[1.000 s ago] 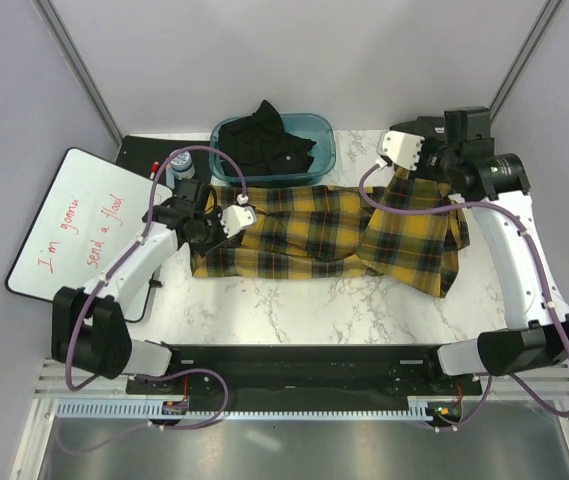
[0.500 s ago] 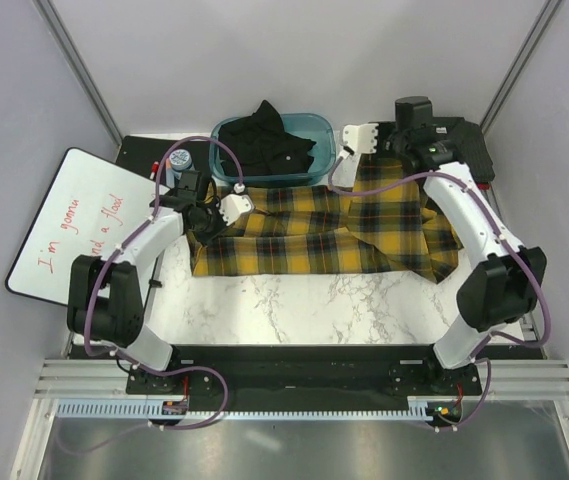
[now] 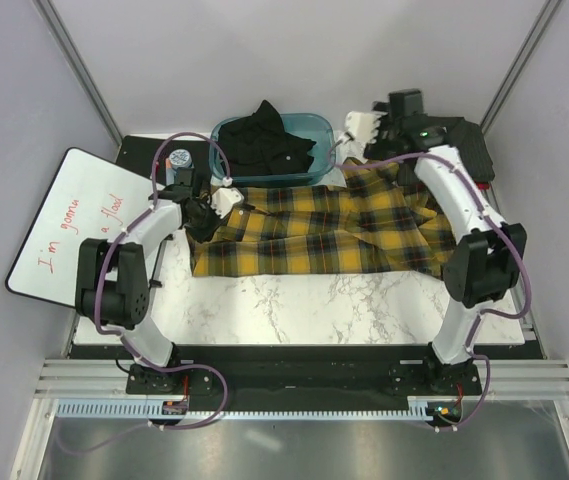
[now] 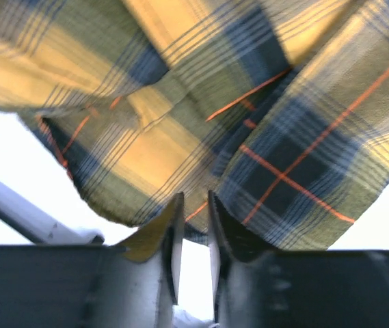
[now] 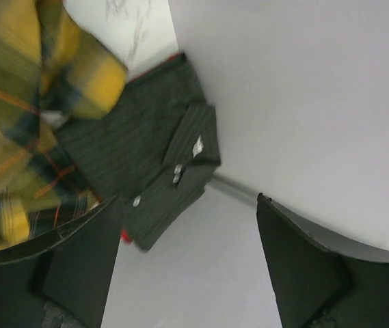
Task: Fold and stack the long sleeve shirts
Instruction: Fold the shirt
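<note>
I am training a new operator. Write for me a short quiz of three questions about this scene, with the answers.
1. True or false: the plaid shirt lies spread on the marble table.
2. The right end effector holds: A the plaid shirt, B nothing, C the charcoal shirt.
3. Which shirt lies in the teal bin?
Key: 1 true; 2 B; 3 the black shirt.

Premises: robot test cell, laboratory type. Evidence: plain grey partition walls [image 3: 264, 60] on metal posts [image 3: 77, 70] enclose a marble-patterned table [image 3: 314, 295]. Left arm [image 3: 149, 232] and right arm [image 3: 459, 195] are bolted to a black base rail [image 3: 294, 362] at the near edge. A slotted cable duct [image 3: 314, 407] runs nearer. A handwritten whiteboard [image 3: 64, 225] lies left.
</note>
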Available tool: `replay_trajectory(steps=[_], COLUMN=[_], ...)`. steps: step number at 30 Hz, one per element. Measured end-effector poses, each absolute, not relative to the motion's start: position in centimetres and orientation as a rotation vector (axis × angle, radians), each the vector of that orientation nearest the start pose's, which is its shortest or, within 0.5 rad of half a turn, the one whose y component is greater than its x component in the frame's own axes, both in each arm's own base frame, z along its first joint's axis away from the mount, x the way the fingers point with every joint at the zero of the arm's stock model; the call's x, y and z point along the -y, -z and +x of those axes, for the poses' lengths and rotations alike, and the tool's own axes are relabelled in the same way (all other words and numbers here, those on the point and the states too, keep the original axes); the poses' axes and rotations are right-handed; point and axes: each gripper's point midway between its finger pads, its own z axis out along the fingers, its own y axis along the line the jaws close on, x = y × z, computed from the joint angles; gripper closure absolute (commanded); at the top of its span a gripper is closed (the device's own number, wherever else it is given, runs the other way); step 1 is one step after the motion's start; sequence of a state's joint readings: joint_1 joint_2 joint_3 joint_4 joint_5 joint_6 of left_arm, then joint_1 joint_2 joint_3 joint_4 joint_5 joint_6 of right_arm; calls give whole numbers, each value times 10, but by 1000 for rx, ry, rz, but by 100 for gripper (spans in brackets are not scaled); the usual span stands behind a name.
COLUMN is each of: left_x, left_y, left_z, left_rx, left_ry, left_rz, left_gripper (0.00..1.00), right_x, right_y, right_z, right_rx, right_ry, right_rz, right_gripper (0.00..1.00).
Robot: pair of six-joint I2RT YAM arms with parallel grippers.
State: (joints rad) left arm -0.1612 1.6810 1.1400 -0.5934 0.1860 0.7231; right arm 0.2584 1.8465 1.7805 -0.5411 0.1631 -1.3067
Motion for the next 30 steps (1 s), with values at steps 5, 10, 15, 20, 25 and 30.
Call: replay_trajectory(steps=[5,10,15,20,25,30], left_x=[65,81,86,87,89,89], left_y=[-68,-73,-70,-66,-66,-64], left_z=[360,349,340,333,332,331], left_rx=[-2400,-2399,-2415,-2432,-2429,-2433], left_ry=[130,259,318,337,359,362], left_rz=[1119,1097,1097,1100,1098,1099], left_gripper=[50,48,47,47,47,47], right_x=[31,84,46,37,35,32], right_y=[-291,-223,-133,-106,-89,-72], right_z=[499,385,302,270,267,272], right_rx=[-1983,-2386,-2673,-2766,-2806,-2832], right_ry=[555,176,-317,-492,-535,-595], right_rz=[-1216,-1023,-1034,-988,-941,-902], right_gripper=[22,24,21,22,32,57])
